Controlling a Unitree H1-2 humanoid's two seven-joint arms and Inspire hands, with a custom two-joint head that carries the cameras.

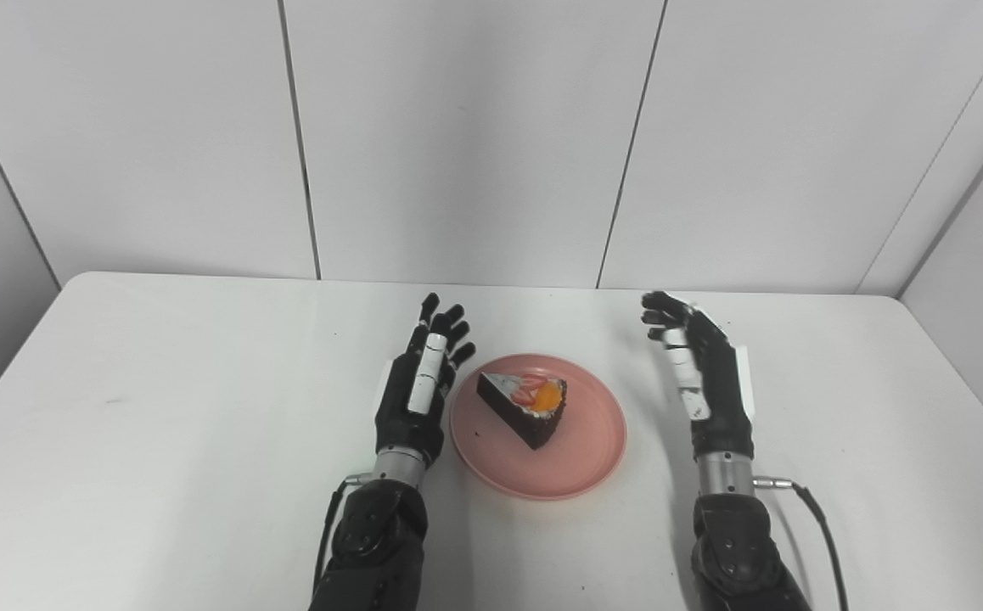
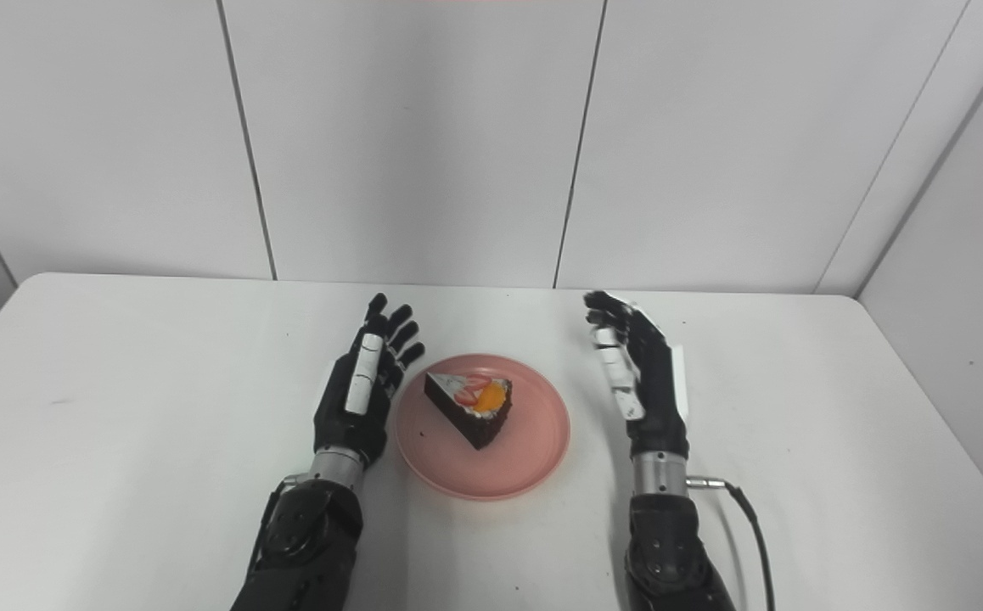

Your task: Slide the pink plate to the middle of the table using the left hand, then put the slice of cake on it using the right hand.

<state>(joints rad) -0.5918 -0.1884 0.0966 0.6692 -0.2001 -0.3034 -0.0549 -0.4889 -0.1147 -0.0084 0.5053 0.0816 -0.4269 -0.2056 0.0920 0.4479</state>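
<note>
Two cams on my feed, left eye and right eye, and tbh they show basically the same stuff, just shifted sideways. Left eye view gives me a bit more of the table's (image 1: 160,407) left side, right eye view a bit more of the right side and its far corner by the wall.

Count: 1 pink plate (image 1: 581,462), 1 slice of cake (image 1: 525,406), 2 robot hands. That's it on the table afaict.

Plate sits about mid-table, closer to the wall than my near edge. Cake's on the plate, slightly left of center and toward the far side, pointy end aimed far-left, fruit topping up.

Left robot hand (image 1: 418,386) is just beside the plate's left rim, fingers spread and pointing away from me, holding nothing. Can't tell if it actually touches the rim, looks v close. Right robot hand (image 1: 704,373) is off to the plate's right w/ a clear gap, fingers apart and a bit curled, also holding nothing.

Room-wise: lots of bare table out left and right of both arms, and only a thin strip between the fingertips and the far edge at the wall panels.
</note>
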